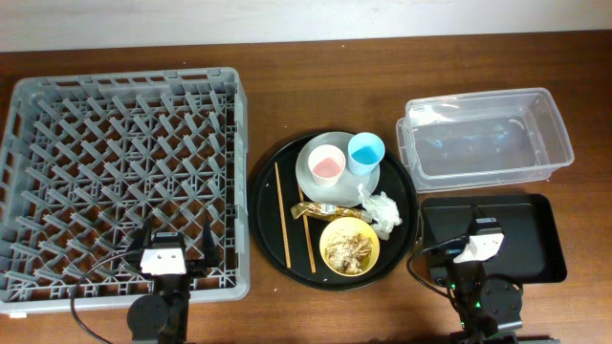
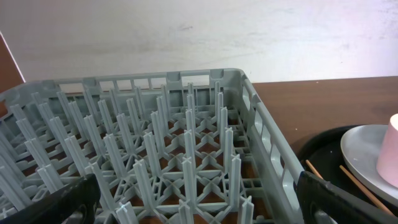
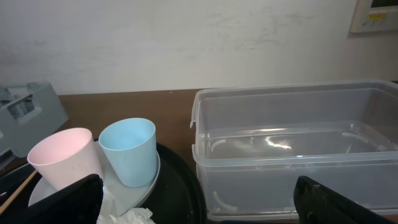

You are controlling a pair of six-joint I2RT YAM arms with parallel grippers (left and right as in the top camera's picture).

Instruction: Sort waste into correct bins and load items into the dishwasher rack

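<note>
The grey dishwasher rack point(image 1: 124, 81) fills the left. My left gripper point(image 1: 175, 239) hangs open and empty over its near edge; the left wrist view shows its pegs point(image 2: 161, 143). On the pale plate point(image 1: 308, 177) stand a pink cup point(image 1: 326, 164) and a blue cup point(image 1: 366, 153). Two chopsticks point(image 1: 283, 215), a gold wrapper point(image 1: 330, 209), a white napkin point(image 1: 381, 212) and a yellow bowl point(image 1: 349, 247) with food scraps lie beside it. The clear tub point(image 1: 478, 100) is at the right, the black tray point(image 1: 531, 239) in front of it. My right gripper point(image 1: 475, 239) is open and empty over the black tray.
A large round black tray point(image 1: 268, 191) carries the plate, bowl, chopsticks and waste between rack and bins. The right wrist view shows the cups point(image 3: 129, 149), the tub point(image 3: 292, 155) and a rack corner point(image 3: 31, 109). A wall runs behind the table.
</note>
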